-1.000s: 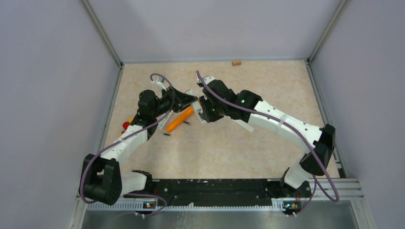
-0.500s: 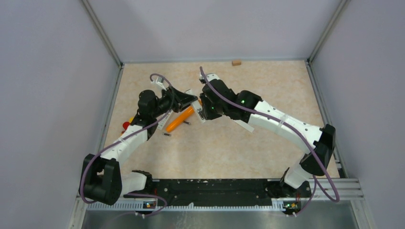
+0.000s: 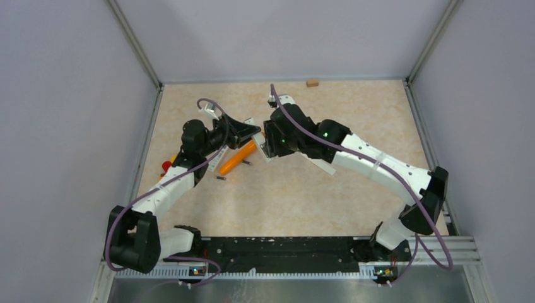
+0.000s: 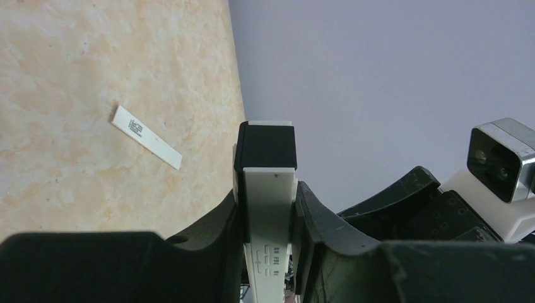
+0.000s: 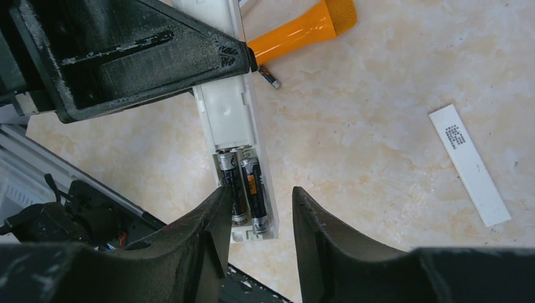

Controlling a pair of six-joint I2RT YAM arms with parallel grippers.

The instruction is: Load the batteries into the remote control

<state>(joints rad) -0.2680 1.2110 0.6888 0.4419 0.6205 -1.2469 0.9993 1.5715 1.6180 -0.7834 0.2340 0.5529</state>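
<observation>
While left claw (image 4: 268,203) clamps remote (image 4: 266,148), right claw (image 5: 260,192) spread wider.

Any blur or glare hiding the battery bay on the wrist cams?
Right wrist: batteries in the remote control sharp, no glare; right gripper fingers dark, little detail. Left wrist: remote control crisp, bay not visible. Top external: even light, soft shadows.

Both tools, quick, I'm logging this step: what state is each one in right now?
Left tool: closed, holding the remote control.
Right tool: open, gripping nothing, poised at the remote control's battery end.
</observation>
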